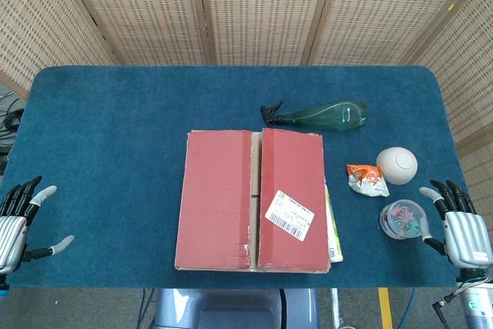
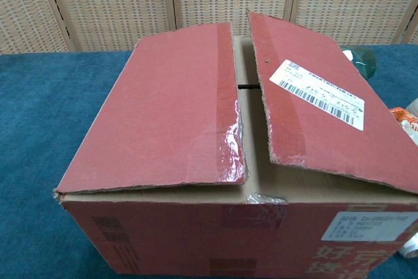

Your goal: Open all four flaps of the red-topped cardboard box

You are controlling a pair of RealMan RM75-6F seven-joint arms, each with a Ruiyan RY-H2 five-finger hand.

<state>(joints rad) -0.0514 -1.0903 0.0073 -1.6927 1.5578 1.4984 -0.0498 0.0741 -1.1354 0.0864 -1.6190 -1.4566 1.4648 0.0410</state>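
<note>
The red-topped cardboard box [image 1: 252, 199] sits at the table's near middle, filling the chest view [image 2: 235, 161]. Its two red top flaps lie nearly closed with a narrow gap between them. The left flap [image 2: 170, 109] and the right flap [image 2: 320, 109] are lifted slightly, and the right one carries a white barcode label [image 1: 290, 214]. Brown inner flaps show through the gap. My left hand [image 1: 19, 221] hovers open at the table's left front edge, far from the box. My right hand [image 1: 458, 225] is open at the right front edge, fingers spread.
A green spray bottle [image 1: 320, 115] lies behind the box. To the box's right are an upturned white bowl [image 1: 397, 165], an orange-and-white snack packet [image 1: 367, 179] and a clear tub of coloured clips [image 1: 403, 219] just beside my right hand. Blue cloth [image 1: 115, 136] covers the table.
</note>
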